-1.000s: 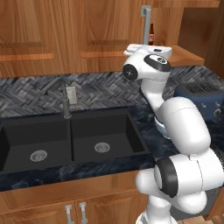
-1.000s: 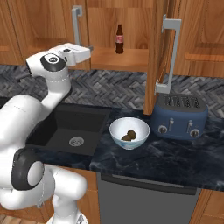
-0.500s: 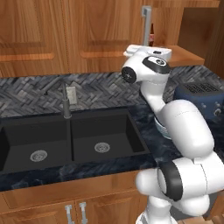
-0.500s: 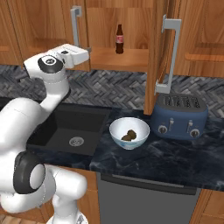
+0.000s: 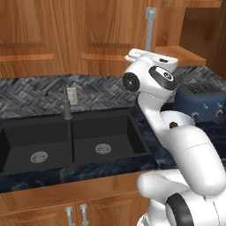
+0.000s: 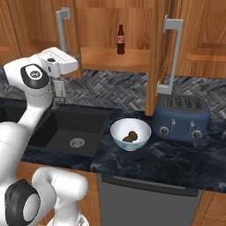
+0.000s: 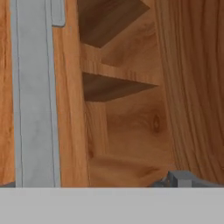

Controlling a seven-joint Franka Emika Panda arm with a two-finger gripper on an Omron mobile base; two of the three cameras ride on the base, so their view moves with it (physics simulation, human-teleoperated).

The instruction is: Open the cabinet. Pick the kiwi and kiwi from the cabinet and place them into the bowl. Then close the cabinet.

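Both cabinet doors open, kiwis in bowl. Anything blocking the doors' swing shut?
Possibly. The cola bottle stands well back on the shelf, clear. The right door hangs just above the toaster; clearance unclear. The gripper sits near the left door's handle.

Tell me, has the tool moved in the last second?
Yes, slightly. In the right base view the hand with the tool has edged left along with the left door's handle of the open cabinet.

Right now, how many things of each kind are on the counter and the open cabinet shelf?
Bowl: 1
Kiwi clump in the bowl, looks like both: 2
Cola bottle: 1
Toaster: 1
Total: 5
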